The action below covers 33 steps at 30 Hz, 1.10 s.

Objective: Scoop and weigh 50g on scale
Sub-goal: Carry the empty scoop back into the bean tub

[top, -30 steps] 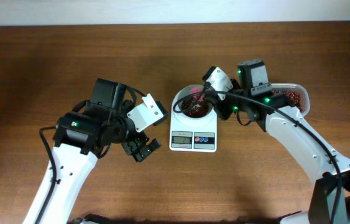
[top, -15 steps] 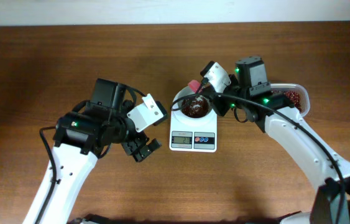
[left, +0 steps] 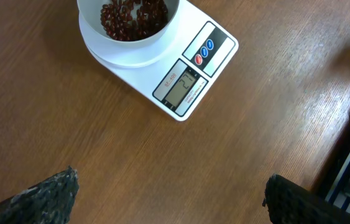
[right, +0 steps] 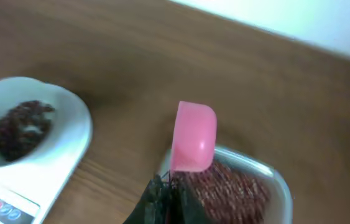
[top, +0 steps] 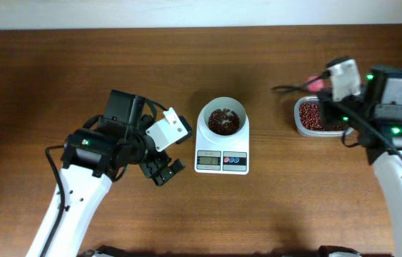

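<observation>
- Status of left jaws: wide apart, holding nothing, unmoved well above the table (top: 58,64), left of the scale (top: 221,161).
- Load: beans (top: 223,121) lie heaped in the scale's bowl, now uncovered. The display reads in the twenties, but its last digit is unclear, so the exact weight is unconfirmed.
- Status of right jaws: clamped on the pink scoop (right: 193,137), withdrawn from the bowl to above the tub (top: 299,127). Putting the scoop back appears intended.

Left end effector (top: 163,171) spread wide, arm bent; right end effector (right: 162,194) clamped (gripping pink scoop (right: 193,137)).
</observation>
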### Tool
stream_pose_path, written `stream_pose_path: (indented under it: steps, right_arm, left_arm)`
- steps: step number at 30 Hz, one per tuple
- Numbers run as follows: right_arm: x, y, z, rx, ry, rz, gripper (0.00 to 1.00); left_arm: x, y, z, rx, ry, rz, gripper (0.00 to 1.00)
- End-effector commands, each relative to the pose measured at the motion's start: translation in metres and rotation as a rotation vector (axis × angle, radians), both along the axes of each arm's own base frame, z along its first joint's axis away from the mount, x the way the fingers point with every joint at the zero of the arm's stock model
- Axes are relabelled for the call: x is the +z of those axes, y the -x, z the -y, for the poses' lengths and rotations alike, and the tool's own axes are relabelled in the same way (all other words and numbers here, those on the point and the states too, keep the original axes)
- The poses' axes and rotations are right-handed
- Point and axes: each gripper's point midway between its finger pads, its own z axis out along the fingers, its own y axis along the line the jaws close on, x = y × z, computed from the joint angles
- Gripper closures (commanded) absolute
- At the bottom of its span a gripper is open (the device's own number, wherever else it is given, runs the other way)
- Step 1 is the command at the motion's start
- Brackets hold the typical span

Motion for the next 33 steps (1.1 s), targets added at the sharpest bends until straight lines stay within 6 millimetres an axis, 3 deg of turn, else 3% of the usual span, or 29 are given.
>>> stream_pose_path:
  steps: [1, 3, 6, 14, 21, 23, 29, 33]
  right_arm:
    - [-0.021, 0.003, 0.04, -0.167, -0.045, -0.1, 0.96]
    - [-0.039, 0.004, 0.047, -0.187, -0.054, -0.161, 0.96]
    - [-0.085, 0.001, 0.05, -0.199, -0.077, -0.295, 0.96]
    - [-0.163, 0.003, 0.049, -0.258, -0.149, -0.523, 0.96]
    - [-0.147, -0.002, 0.034, -0.195, -0.408, -0.489, 0.96]
    - [-0.134, -0.002, 0.045, -0.193, -0.549, -0.451, 0.96]
    - [-0.12, 0.011, 0.079, -0.261, -0.722, -0.417, 0.96]
    - [-0.109, 0.012, 0.083, -0.245, -0.804, -0.382, 0.96]
  left_arm:
    - [0.009, -0.001, 0.001, -0.018, 0.014, 0.03, 0.01]
    - [0.009, -0.001, 0.001, -0.018, 0.014, 0.03, 0.01]
    - [0.009, -0.001, 0.001, -0.018, 0.014, 0.03, 0.01]
    - [0.009, -0.001, 0.001, -0.018, 0.014, 0.03, 0.01]
    - [0.009, -0.001, 0.001, -0.018, 0.014, 0.03, 0.01]
    - [0.009, -0.001, 0.001, -0.018, 0.014, 0.03, 0.01]
    - [0.009, -0.001, 0.001, -0.018, 0.014, 0.03, 0.01]
    - [0.009, -0.001, 0.001, -0.018, 0.014, 0.03, 0.01]
